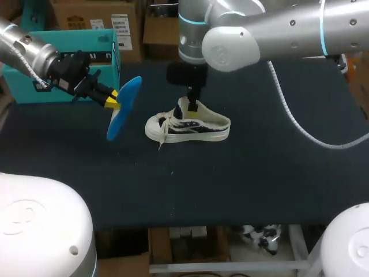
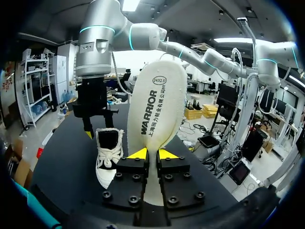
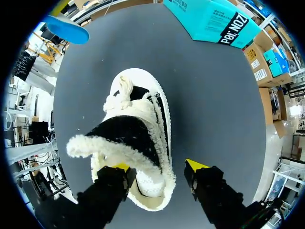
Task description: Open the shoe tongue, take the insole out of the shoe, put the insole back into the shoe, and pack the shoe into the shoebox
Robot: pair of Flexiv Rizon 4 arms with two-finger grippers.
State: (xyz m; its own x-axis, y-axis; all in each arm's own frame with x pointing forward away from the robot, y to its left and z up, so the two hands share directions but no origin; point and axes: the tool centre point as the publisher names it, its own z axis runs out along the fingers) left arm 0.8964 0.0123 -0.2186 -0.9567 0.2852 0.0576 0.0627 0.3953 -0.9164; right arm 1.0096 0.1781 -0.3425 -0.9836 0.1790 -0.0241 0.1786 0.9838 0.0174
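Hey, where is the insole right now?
Head view, left side: the blue-bottomed cream insole is held in the left hand, between the teal shoebox and white sneaker.

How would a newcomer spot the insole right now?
Find the teal shoebox at the table's back left. In front of it the left claw holds the insole in the air, beside the white shoe. It is the only flat blue oval.

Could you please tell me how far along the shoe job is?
Done: the insole is out of the shoe. In hand: the left fingers are shut on the insole, and the right fingers are open at the shoe's tongue. Left: reinserting the insole and packing the shoe into the box.
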